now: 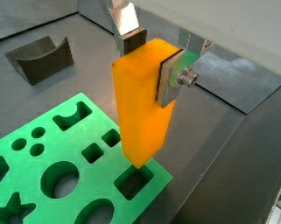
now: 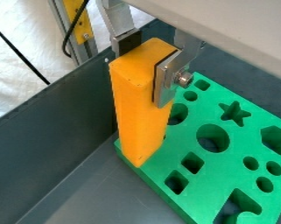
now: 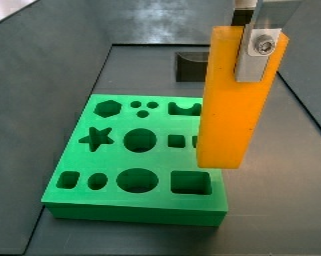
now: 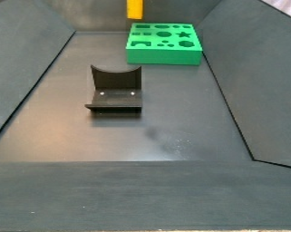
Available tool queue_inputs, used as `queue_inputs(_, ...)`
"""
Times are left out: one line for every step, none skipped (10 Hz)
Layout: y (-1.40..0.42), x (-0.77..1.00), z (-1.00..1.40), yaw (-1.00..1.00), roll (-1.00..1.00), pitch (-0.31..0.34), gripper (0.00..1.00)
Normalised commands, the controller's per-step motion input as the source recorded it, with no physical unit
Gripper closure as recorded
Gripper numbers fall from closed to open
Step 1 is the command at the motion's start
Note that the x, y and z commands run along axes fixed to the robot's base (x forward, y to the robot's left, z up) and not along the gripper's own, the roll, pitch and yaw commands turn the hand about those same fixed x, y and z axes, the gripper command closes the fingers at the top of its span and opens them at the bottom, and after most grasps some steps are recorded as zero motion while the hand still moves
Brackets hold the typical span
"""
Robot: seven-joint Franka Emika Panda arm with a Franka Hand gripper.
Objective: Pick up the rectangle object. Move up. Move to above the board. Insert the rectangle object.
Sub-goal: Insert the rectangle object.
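The rectangle object (image 1: pixel 145 101) is a tall orange block, and my gripper (image 1: pixel 151 59) is shut on its upper end, one silver finger (image 1: pixel 172 77) on each of two opposite faces. It hangs upright with its lower end over a corner of the green board (image 1: pixel 55 144), close to a square hole (image 1: pixel 133 181). Both wrist views show the same grip; the other one has the block (image 2: pixel 140 109), the gripper (image 2: pixel 146 63) and the board (image 2: pixel 224 149). A side view shows the block (image 3: pixel 234 100) at the board's (image 3: pixel 123 160) edge. Only the block's tip (image 4: pixel 134 9) shows above the board (image 4: pixel 163 43) in a side view.
The dark fixture (image 4: pixel 113 91) with a curved notch stands on the floor mid-bin, away from the board, and also shows as the fixture (image 1: pixel 39 59) in a wrist view. Sloping grey bin walls (image 4: pixel 26 82) enclose the floor. A yellow post (image 2: pixel 74 26) stands outside the bin.
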Motion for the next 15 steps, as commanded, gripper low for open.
queue_inputs(0.00,0.00,-0.09,0.00,-0.01,0.000,1.00)
queue_inputs(0.00,0.00,-0.07,0.00,-0.01,0.000,1.00)
queue_inputs(0.00,0.00,-0.09,0.00,0.00,0.000,1.00)
queue_inputs(-0.09,0.00,-0.14,0.03,0.00,0.000,1.00)
queue_inputs(-0.20,-0.15,-0.19,0.18,0.02,-0.001,1.00)
queue_inputs(-0.27,-0.15,-0.18,0.23,0.02,-0.004,1.00)
queue_inputs(-0.20,-0.14,-0.13,0.21,0.00,-0.004,1.00)
queue_inputs(0.00,-0.11,-0.11,0.21,0.00,-0.017,1.00)
queue_inputs(0.06,-0.05,-0.11,0.24,-0.02,-0.011,1.00)
queue_inputs(0.01,0.00,-0.06,0.13,0.00,0.000,1.00)
queue_inputs(0.00,0.00,-0.02,0.00,0.00,0.000,1.00)
queue_inputs(0.00,0.00,-0.04,0.00,0.00,0.000,1.00)
queue_inputs(-0.01,0.00,-0.10,0.00,0.00,0.000,1.00)
queue_inputs(0.00,-0.04,-0.21,0.00,0.00,0.000,1.00)
queue_inputs(0.00,-0.06,-0.26,0.00,0.02,0.000,1.00)
